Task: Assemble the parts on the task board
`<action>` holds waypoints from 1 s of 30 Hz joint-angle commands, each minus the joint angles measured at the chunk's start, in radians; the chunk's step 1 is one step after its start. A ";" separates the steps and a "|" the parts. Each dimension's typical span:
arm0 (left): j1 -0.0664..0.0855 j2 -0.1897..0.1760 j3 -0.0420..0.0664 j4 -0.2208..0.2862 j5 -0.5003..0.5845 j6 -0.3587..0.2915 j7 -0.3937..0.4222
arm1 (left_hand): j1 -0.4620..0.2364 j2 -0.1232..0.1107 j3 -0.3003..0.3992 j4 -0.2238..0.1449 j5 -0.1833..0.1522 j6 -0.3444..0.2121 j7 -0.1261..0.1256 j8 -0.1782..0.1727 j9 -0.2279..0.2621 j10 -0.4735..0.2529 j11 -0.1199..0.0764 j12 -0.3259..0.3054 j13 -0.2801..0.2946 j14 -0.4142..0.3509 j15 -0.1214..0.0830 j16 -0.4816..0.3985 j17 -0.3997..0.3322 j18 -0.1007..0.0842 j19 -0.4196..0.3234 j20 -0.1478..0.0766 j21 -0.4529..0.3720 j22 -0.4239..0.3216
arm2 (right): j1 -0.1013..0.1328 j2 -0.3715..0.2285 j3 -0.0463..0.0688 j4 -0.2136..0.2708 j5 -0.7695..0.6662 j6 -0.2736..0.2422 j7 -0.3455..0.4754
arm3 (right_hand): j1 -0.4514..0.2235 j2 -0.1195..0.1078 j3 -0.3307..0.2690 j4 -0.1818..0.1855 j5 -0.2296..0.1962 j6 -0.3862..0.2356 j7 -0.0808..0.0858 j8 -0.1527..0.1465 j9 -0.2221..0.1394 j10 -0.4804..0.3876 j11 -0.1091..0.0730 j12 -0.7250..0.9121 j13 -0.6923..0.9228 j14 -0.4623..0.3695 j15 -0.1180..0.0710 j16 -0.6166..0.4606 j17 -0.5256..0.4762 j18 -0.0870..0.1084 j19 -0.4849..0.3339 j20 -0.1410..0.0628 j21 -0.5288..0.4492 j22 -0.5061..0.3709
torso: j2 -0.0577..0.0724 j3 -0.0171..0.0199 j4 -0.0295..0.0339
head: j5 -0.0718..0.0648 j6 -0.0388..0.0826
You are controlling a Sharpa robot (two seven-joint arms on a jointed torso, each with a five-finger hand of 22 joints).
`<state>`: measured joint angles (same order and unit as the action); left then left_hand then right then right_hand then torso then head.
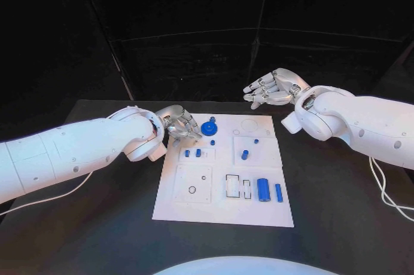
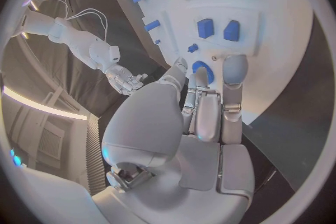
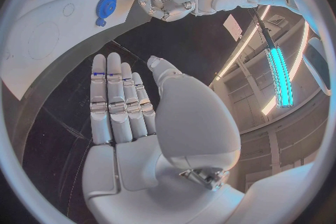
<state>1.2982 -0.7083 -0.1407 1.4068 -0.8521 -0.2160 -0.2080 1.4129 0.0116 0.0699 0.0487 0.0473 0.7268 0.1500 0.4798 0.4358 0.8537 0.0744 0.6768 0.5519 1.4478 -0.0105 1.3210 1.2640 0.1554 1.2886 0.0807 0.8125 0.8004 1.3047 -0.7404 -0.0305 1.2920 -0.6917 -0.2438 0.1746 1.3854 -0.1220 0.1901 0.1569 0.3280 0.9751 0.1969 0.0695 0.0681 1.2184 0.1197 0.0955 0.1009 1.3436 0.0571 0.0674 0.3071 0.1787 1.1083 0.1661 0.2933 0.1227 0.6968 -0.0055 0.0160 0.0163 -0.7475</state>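
Black cloth walls close in your black table (image 1: 78, 227), with the white task board (image 1: 222, 212) lying lengthwise from 12 to 6 o'clock in the middle of it. Your left hand (image 1: 179, 124) hovers low at the board's 11 o'clock corner, and the blue gear (image 1: 211, 129) sits just beside its fingertips, toward 3 o'clock from them. From the left wrist view the fingers (image 2: 235, 70) reach out over the board with the gear (image 2: 202, 69) right at their tips; you cannot tell whether they touch it, and nothing is visibly held. Your right hand (image 1: 274, 86) floats off the board's far edge near 1 o'clock, fingers loosely extended and empty, well apart from the gear. So the left is plainly the nearer hand. Small blue pegs (image 1: 197, 152) stand toward 6 o'clock from the gear, and a blue cylinder (image 1: 263, 189) lies lengthwise near 5 o'clock.
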 commanded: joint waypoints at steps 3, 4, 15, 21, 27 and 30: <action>-0.007 0.038 -0.015 -0.028 -0.233 -0.057 0.231 | 0.039 -0.040 0.040 -0.040 0.002 0.061 0.021 -0.132 -0.135 0.014 0.033 -0.210 -0.205 -0.010 0.024 -0.038 -0.049 0.023 0.000 0.026 -0.076 -0.069 | 0.002 0.002 0.001 0.000 0.002 0.003 0.010 | -0.003 0.002 -0.004 0.002 0.004 -0.005 0.001 0.001 0.000 -0.006 0.003 -0.004 -0.001 -0.003 0.004 -0.002 -0.001 0.005 0.007 0.003 -0.003 -0.001 | 0.001 0.0004 -0.0026 | -0.003 0.001; -0.008 0.044 -0.017 -0.032 -0.262 -0.058 0.241 | 0.044 -0.043 0.045 -0.047 0.000 0.070 0.018 -0.140 -0.145 0.021 0.030 -0.220 -0.219 -0.009 0.024 -0.036 -0.048 0.020 0.004 0.027 -0.074 -0.066 | 0.002 0.002 0.001 0.000 0.002 0.003 0.010 | -0.003 0.002 -0.004 0.002 0.004 -0.005 0.001 0.001 0.000 -0.006 0.003 -0.004 -0.001 -0.003 0.004 -0.002 -0.001 0.005 0.007 0.003 -0.003 -0.001 | 0.001 0.0004 -0.0026 | -0.003 0.001; -0.018 0.122 -0.025 -0.095 -0.488 -0.046 0.262 | 0.030 -0.063 0.081 -0.071 0.001 0.134 0.007 -0.212 -0.228 0.057 0.023 -0.293 -0.325 0.027 0.017 0.013 -0.020 -0.014 0.094 0.024 0.091 0.087 | 0.002 0.008 0.000 0.000 0.002 0.004 0.010 | -0.003 0.002 -0.004 0.002 0.004 -0.005 0.001 0.001 0.000 -0.006 0.003 -0.004 -0.001 -0.003 0.004 -0.002 -0.001 0.005 0.007 0.003 -0.003 -0.001 | 0.001 0.0003 -0.0027 | -0.006 0.005; -0.019 0.149 -0.025 -0.123 -0.536 -0.018 0.234 | 0.017 -0.069 0.088 -0.073 0.001 0.154 0.001 -0.230 -0.250 0.073 0.017 -0.305 -0.351 0.036 0.011 0.005 -0.045 -0.020 0.122 0.017 0.134 0.125 | 0.002 0.008 0.000 -0.001 0.002 0.002 0.010 | -0.002 0.003 -0.004 0.001 0.005 -0.005 0.001 0.001 0.000 -0.006 0.003 -0.004 -0.001 -0.003 0.003 -0.002 -0.002 0.005 0.008 0.003 -0.005 -0.002 | 0.001 0.0012 -0.0017 | -0.009 0.003; -0.020 0.175 -0.025 -0.152 -0.565 0.010 0.210 | 0.016 -0.066 0.100 -0.075 0.002 0.178 -0.005 -0.233 -0.259 0.094 0.011 -0.308 -0.365 0.041 0.007 0.004 -0.055 -0.023 0.133 0.012 0.152 0.142 | 0.002 0.011 0.000 -0.001 0.002 0.002 0.010 | -0.002 0.003 -0.004 0.001 0.005 -0.005 0.001 0.001 0.000 -0.006 0.003 -0.004 -0.001 -0.003 0.003 -0.002 -0.002 0.005 0.008 0.003 -0.005 -0.002 | 0.001 0.0004 -0.0013 | -0.012 0.002; -0.020 0.189 -0.025 -0.171 -0.575 0.020 0.198 | 0.015 -0.065 0.109 -0.076 0.002 0.187 -0.007 -0.237 -0.265 0.106 0.009 -0.312 -0.373 0.043 0.004 0.004 -0.059 -0.024 0.137 0.010 0.156 0.146 | 0.002 0.012 0.000 -0.001 0.002 0.002 0.010 | -0.002 0.003 -0.004 0.001 0.005 -0.005 0.001 0.001 0.000 -0.006 0.003 -0.004 -0.001 -0.003 0.003 -0.002 -0.002 0.005 0.008 0.003 -0.005 -0.002 | 0.001 0.0009 -0.0011 | -0.011 0.001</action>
<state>1.2775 -0.5216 -0.1663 1.2407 -1.3802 -0.2252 0.0115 1.4331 -0.0544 0.1745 -0.0278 0.0502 0.9080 0.1407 0.2457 0.1718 0.9530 0.0820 0.3697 0.1801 1.4669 -0.0017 1.3274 1.2051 0.1387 1.4192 0.0911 0.9661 0.9461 1.3045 -0.7297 -0.0306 1.2903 -0.6917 -0.2437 0.1749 1.3856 -0.1220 0.1901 0.1569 0.3280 0.9751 0.1969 0.0695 0.0681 1.2184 0.1197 0.0955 0.1012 1.3436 0.0571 0.0674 0.3063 0.1786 1.1118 0.1696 0.2933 0.1213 0.6981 -0.0048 0.0142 0.0050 -0.7459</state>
